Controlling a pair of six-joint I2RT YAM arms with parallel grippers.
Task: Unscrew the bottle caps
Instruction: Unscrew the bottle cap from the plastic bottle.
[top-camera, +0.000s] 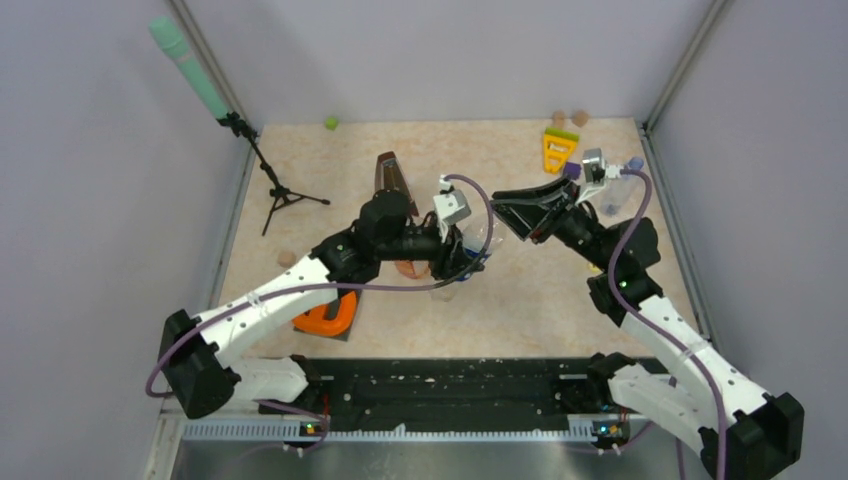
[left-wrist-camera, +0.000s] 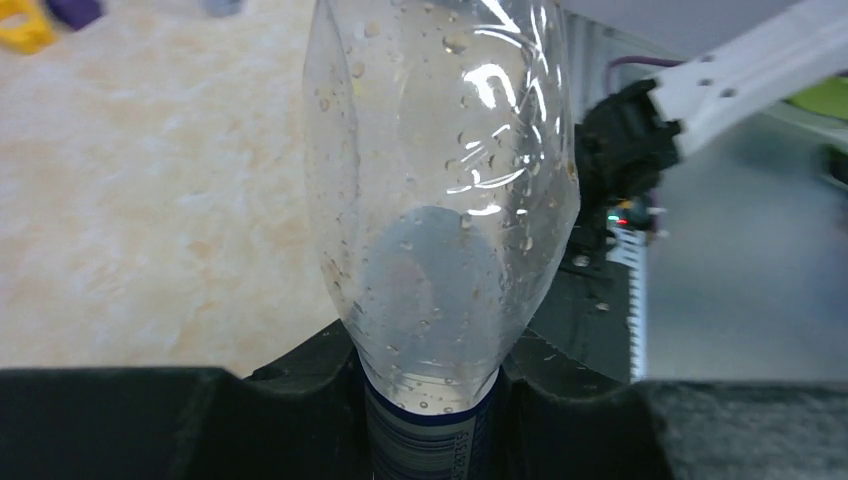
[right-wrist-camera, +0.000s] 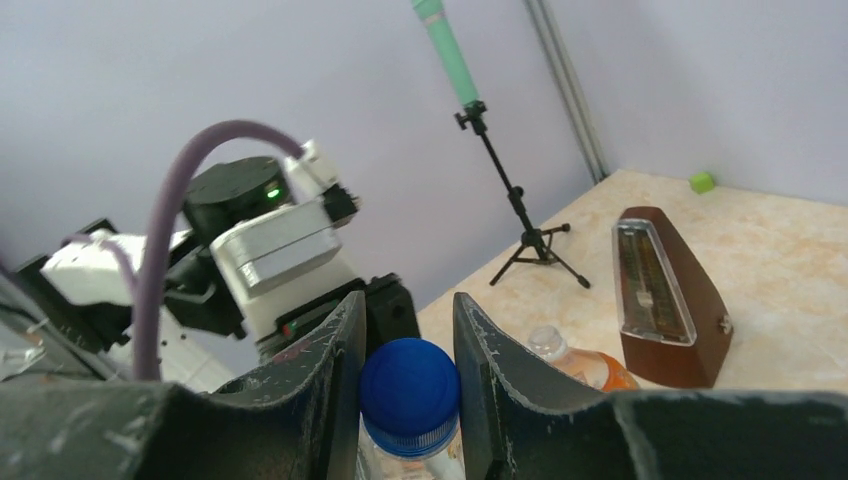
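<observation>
Two arms meet above the middle of the worktop in the top view. The left arm reaches in with a clear bottle at its tip, and the right arm comes at it from the opposite side. The grips are too small to read here.

In the left wrist view, the left fingers pinch the clear bottle at its blue-labelled waist, and its wet body rises toward the camera.

In the right wrist view, the right fingers are clamped on the blue cap, one on each side. The metronome and the orange-tinted bottle stand behind.

The step in hand looks like loosening this cap, with both grips set. The next move calls for turning the right wrist about the bottle's axis. The left side must hold firm, without the thin wall buckling or slipping.
</observation>
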